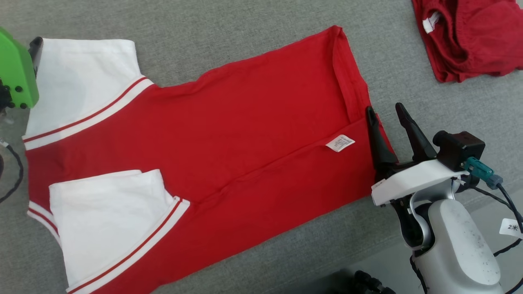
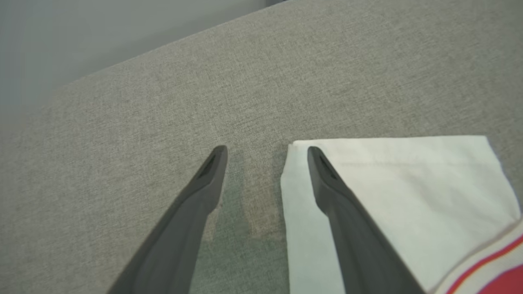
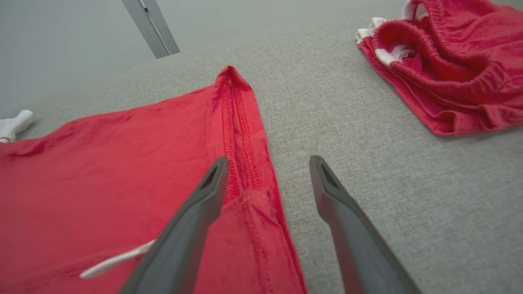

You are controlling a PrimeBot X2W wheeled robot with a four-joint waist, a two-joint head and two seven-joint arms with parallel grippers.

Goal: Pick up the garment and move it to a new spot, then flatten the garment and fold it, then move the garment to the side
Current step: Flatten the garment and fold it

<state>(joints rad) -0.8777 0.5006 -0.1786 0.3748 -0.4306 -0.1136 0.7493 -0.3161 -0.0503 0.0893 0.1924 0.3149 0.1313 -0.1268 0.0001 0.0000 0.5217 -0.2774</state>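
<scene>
The garment [image 1: 229, 143] is a red T-shirt with white sleeves, lying flat on grey fabric, its near side folded in along its length and a small white label showing. My right gripper [image 1: 384, 109] stands open at the middle of the hem, one finger over the red cloth [image 3: 184, 163] and the other over bare fabric. My left gripper [image 2: 265, 152] is open at the far white sleeve [image 2: 400, 188], its fingers straddling the sleeve's corner edge. In the head view a green housing [image 1: 16, 73] of the left arm sits at the left edge beside that sleeve [image 1: 81, 77].
A second red garment [image 1: 470, 36] lies crumpled at the far right, also seen as a bunched heap [image 3: 449, 73] in the right wrist view. Grey fabric surface [image 1: 408, 73] lies between it and the T-shirt. Dark cables [image 1: 506, 196] hang near the right forearm.
</scene>
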